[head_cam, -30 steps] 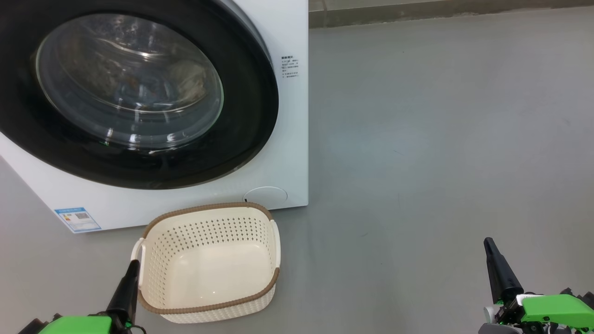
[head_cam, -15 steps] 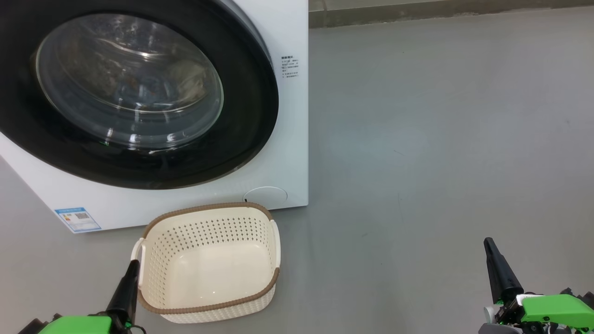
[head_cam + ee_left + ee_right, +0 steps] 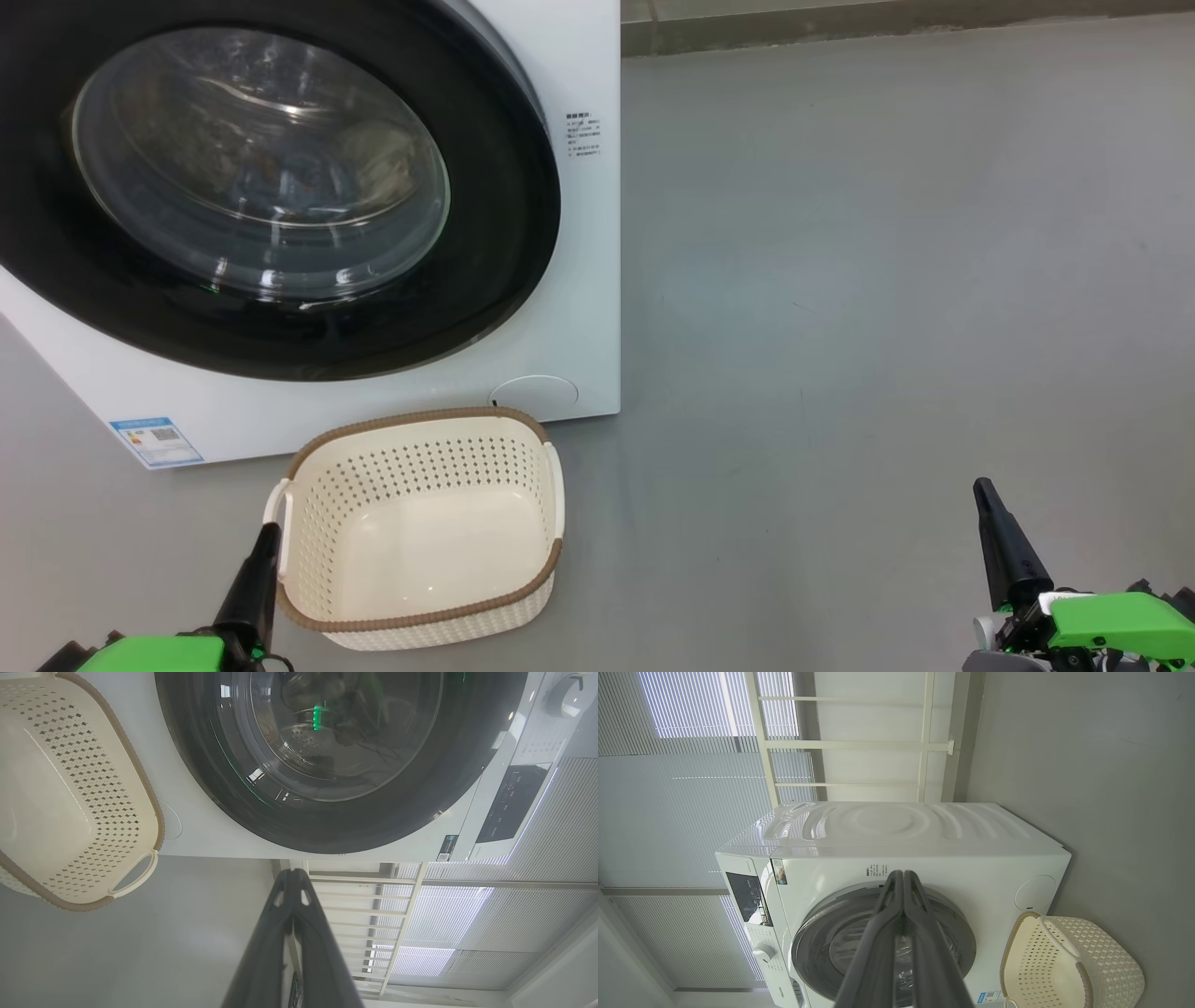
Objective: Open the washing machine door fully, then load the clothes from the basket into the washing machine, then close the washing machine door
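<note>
Head view is looking down at the washing machine [image 3: 583,280], which is standing on the grey floor [image 3: 887,280] near its far edge, at the left. The round black door [image 3: 509,233] is lying shut against the white front. Behind its bulging glass window [image 3: 261,215], the clothes [image 3: 378,159] are showing dimly as pale and brownish soft shapes inside the drum. A small blue sticker [image 3: 156,441] is sitting at the front's lower left corner and a round cover [image 3: 534,392] at its lower right.

The basket [image 3: 411,420] is standing upright on the floor just in front of the machine, below that round cover, with its bare bottom showing. Whether its far rim is touching the machine I cannot tell.

The left hand [image 3: 271,530] is hanging low at the near left of the floor, its two dark fingers pressed together and gripping nothing. Its tip is appearing beside the basket's left handle, while the left wrist view is showing the basket off to one side, apart from the fingers. The right hand [image 3: 980,485] is hovering over bare floor at the near right, well apart from the basket and the machine, fingers likewise pressed together and holding nothing.

Right wrist view is taking in the whole machine with its dark control panel [image 3: 748,898], a knob [image 3: 763,953] and window blinds [image 3: 691,812] behind.
</note>
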### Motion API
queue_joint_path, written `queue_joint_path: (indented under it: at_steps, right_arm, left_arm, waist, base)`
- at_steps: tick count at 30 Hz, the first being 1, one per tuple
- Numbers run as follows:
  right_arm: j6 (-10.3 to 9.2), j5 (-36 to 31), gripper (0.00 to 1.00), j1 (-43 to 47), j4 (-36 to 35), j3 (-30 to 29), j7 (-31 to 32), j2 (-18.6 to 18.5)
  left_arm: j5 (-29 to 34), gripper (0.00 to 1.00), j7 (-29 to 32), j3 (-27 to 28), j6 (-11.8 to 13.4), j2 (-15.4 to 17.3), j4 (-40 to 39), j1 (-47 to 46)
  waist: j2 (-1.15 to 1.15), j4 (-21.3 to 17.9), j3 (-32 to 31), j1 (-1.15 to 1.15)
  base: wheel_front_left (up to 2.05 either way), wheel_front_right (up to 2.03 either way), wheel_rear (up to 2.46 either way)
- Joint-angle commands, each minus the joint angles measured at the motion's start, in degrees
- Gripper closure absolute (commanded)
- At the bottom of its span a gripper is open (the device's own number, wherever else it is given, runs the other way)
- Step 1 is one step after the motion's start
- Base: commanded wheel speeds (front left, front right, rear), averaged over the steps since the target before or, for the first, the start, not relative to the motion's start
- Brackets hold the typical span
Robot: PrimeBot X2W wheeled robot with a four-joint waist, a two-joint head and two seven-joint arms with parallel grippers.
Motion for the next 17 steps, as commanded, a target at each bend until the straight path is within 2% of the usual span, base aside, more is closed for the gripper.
queue_joint_path:
  at_steps: [1, 17]
  right_arm:
    - [0.1, 0.3, 1.0, -2.31, -1.41, 1.48, 0.43, -0.71]
    - [0.1, 0.31, 1.0, -2.31, -1.41, 1.48, 0.43, -0.71]
  left_arm:
    - [0.09, 1.0, 0.27, 2.04, -0.1, 0.71, -1.13, -2.35]
    - [0.12, 1.0, 0.3, 2.08, -0.1, 0.68, -1.13, -2.36]
  waist:
    - [0.0, 0.0, 0.0, 0.0]
    - [0.0, 0.0, 0.0, 0.0]
  base:
    - [0.0, 0.0, 0.0]
    - [0.0, 0.0, 0.0]
